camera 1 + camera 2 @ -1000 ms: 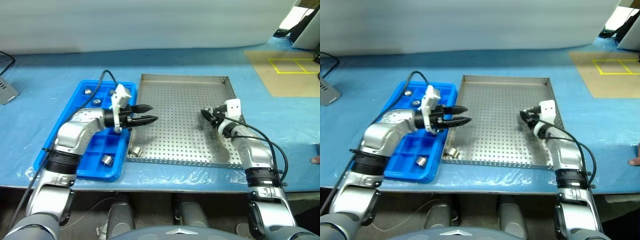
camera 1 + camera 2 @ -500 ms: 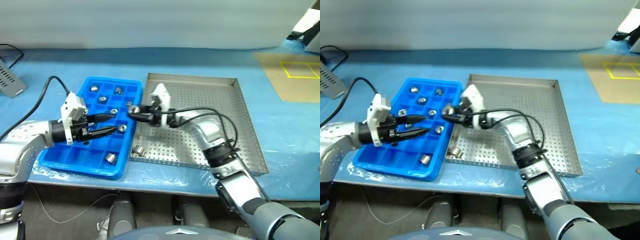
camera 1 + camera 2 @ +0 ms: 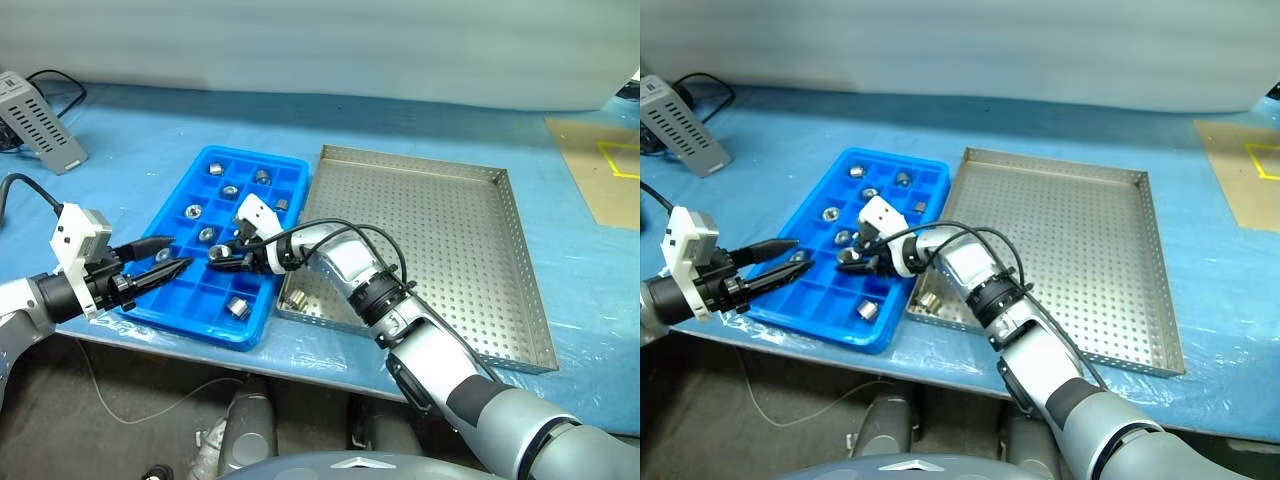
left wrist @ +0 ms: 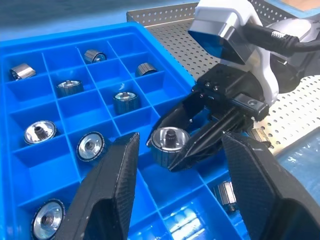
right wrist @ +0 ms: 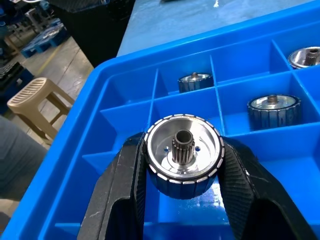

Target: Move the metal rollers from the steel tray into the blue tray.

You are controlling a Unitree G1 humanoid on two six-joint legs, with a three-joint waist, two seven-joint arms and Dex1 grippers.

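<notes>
A long worktable covered in light blue plastic sheeting [image 3: 420, 120] runs under the head camera, backed by a pale wall; a grey slotted power box [image 3: 40, 123] with a black cable sits at 10 o'clock, and a flat brown sheet with yellow tape marks [image 3: 615, 165] lies on the table at 3 o'clock.

The roller [image 5: 183, 154] in play is a short shiny silver cylinder with a ribbed dark rim, a dished bright face and a small splined stub at its centre. The right gripper [image 3: 222, 258] is clamped on it, one black finger on each side, holding it just above a compartment near the middle of the blue tray [image 3: 160, 318].

Other rollers [image 4: 90, 146] lie one to a cell in the blue tray's grid, mostly toward its 12 o'clock end, with one [image 3: 238, 308] near the 6 o'clock rim. One more roller [image 3: 294, 298] rests in the steel tray [image 3: 480, 300], at that tray's 7 o'clock corner, just beside the blue tray. The steel tray's perforated floor is bare elsewhere.

The left gripper [image 3: 163, 262] hovers over the blue tray's 8 o'clock edge, its fingers apart and holding nothing, pointing toward the right gripper from close by.
</notes>
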